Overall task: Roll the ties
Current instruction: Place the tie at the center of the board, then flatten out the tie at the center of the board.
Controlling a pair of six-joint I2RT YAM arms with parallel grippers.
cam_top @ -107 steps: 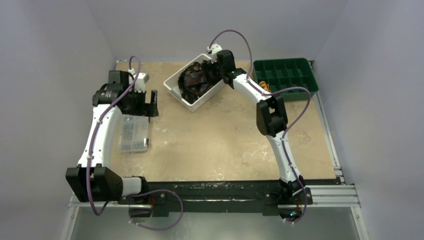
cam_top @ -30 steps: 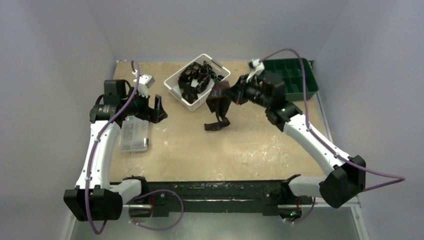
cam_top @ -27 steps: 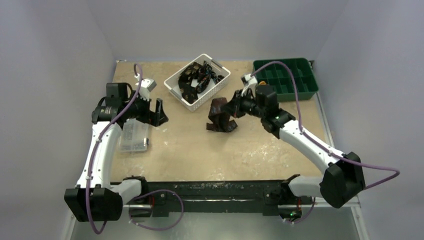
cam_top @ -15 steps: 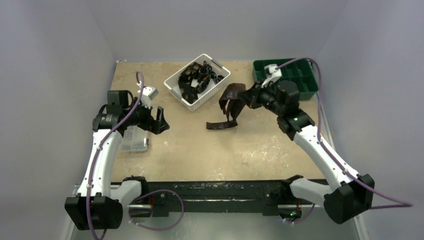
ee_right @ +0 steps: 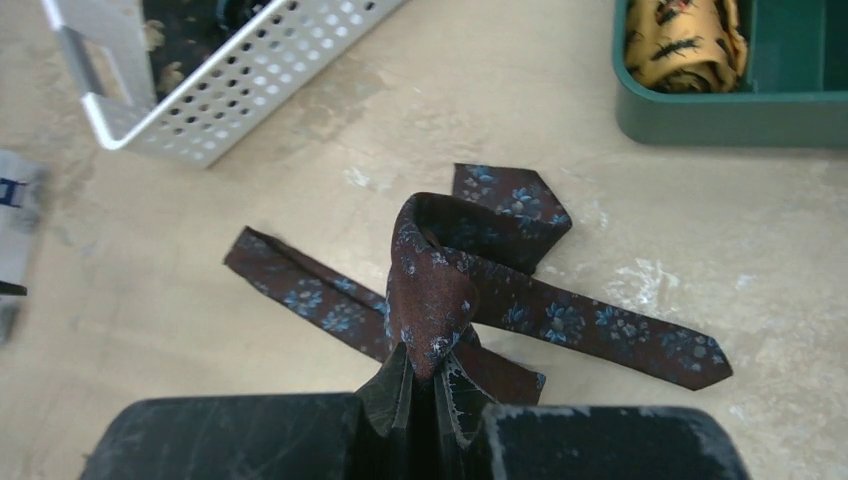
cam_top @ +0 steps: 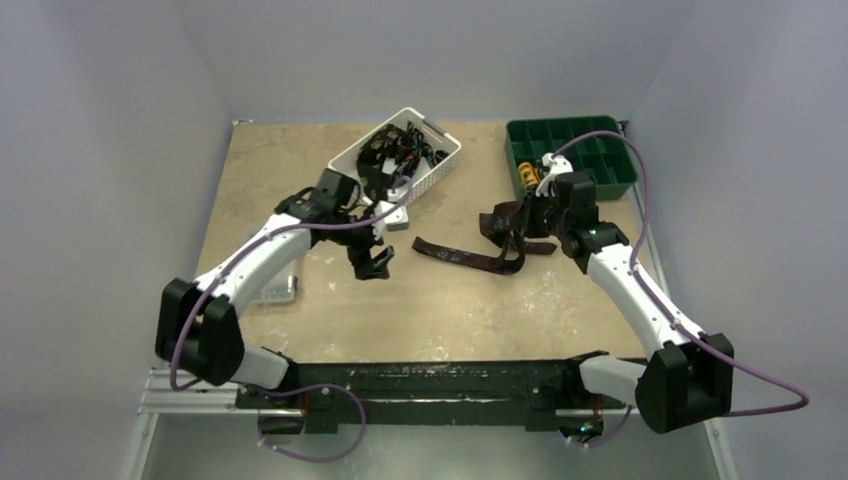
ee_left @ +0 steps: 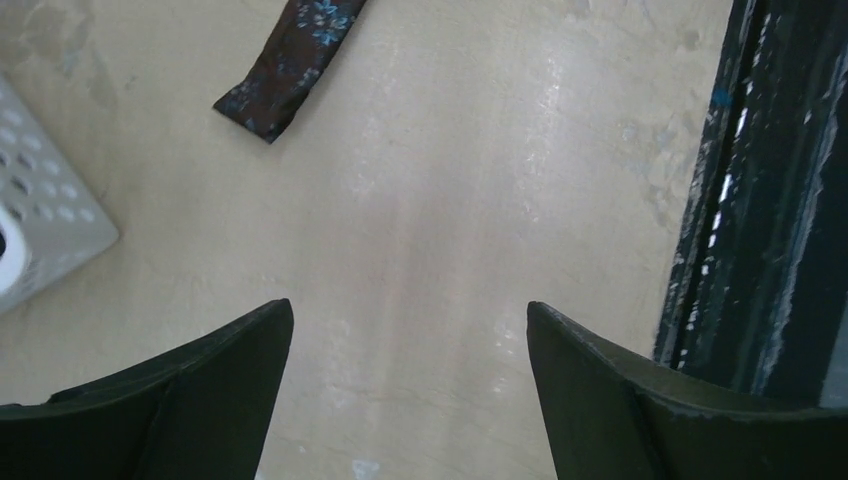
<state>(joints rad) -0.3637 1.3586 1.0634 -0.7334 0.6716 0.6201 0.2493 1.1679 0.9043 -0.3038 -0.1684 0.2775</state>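
So, tie: the dark brown one with the pale blue flowers (cam_top: 468,259) was out of the white basket (cam_top: 441,166). It was mostly down on the counter, stretched across the far half, right of the middle, between the basket and the green tray (cam_top: 622,181) in the far right corner. A second earlier it was dangling in the air, and a few seconds before that it was in the basket.

Right jaws: pressed together on a fold of that tie. The right wrist view showed the fabric (ee_right: 433,290) humped up right at the tips, with both ends lying flat on the counter beyond.

Left jaws: spread wide, nothing in them. They'd swung in from the left edge of the counter to near the middle and hung over bare counter. One blunt end of the tie (ee_left: 288,62) lay a bit ahead of them, not touching.

Other ties: a dark tangle (cam_top: 395,150) sat in the basket, untouched as far as I could tell.

What it means: the fishing-one-out part looked done to me. The laying-flat part wasn't, since the tie crossed over itself by the right jaws. No rolling had started.

Next, my guess: the left jaws looked lined up to take that loose end so the two could pull the strip straight.

Watch out: if the crossed bit wasn't pulled out first, the roll would probably come out lumpy.
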